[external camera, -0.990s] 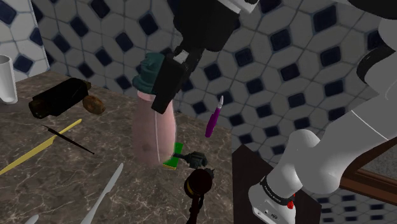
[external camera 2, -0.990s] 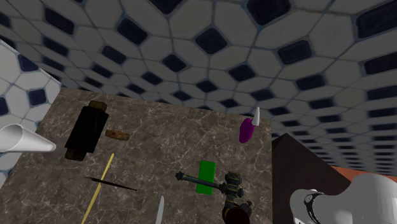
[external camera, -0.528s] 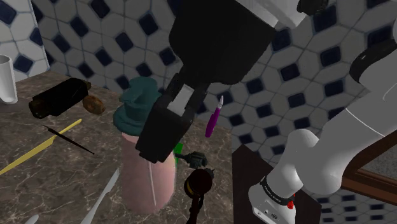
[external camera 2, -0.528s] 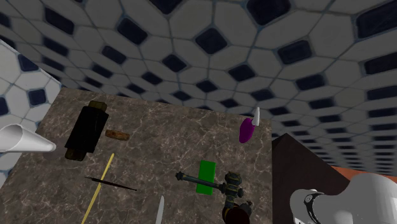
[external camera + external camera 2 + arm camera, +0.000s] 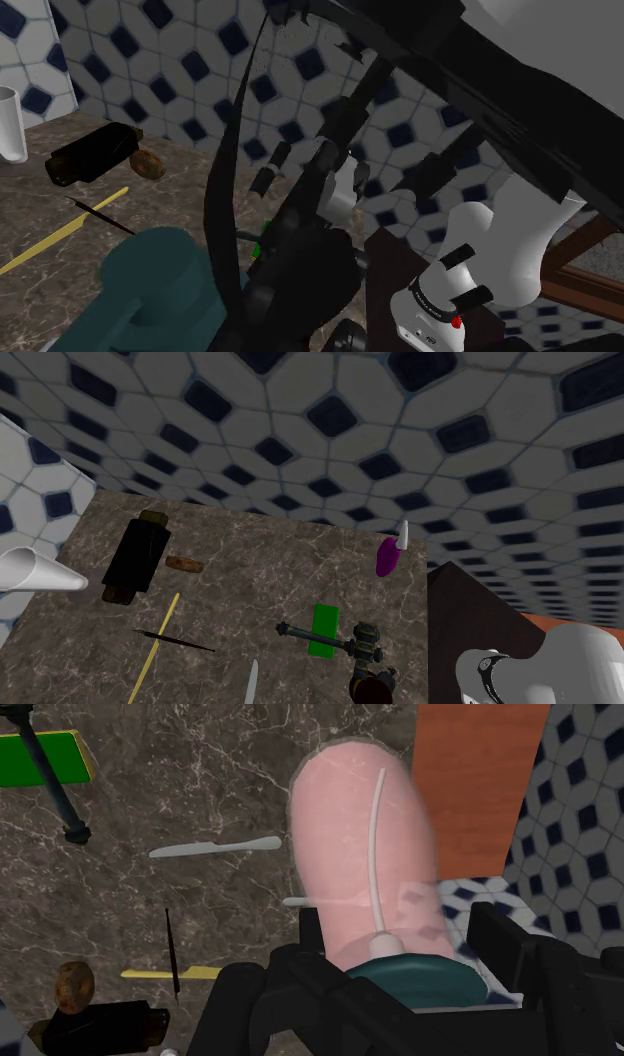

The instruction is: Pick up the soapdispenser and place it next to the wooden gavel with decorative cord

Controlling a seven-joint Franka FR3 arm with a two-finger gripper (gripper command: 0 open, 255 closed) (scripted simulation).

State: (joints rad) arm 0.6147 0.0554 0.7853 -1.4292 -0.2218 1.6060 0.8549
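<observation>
Jaws: clenched on the soap dispenser (image 5: pixel 365 854) just under its teal pump cap (image 5: pixel 420 979).
Dispenser: lifted clear of the desk (image 5: pixel 200 784), hanging near the desk's edge.
Shape: rounded, translucent pink bottle with a white tube inside.
Change: a second ago it hung in the air in front of the green block (image 5: pixel 325 629); now its cap looms at seven o'clock in the shoulder view.
Open room: bare veined marble from nine o'clock of the block to the black box (image 5: pixel 135 557).
Gavel side: a dark mallet (image 5: pixel 350 642) crosses the block; the brown gavel (image 5: pixel 372 688) lies at its five o'clock, by my stand (image 5: pixel 470 612).
Far: a purple-handled blade (image 5: pixel 388 555) at one o'clock, near the tiled wall (image 5: pixel 300 432).
</observation>
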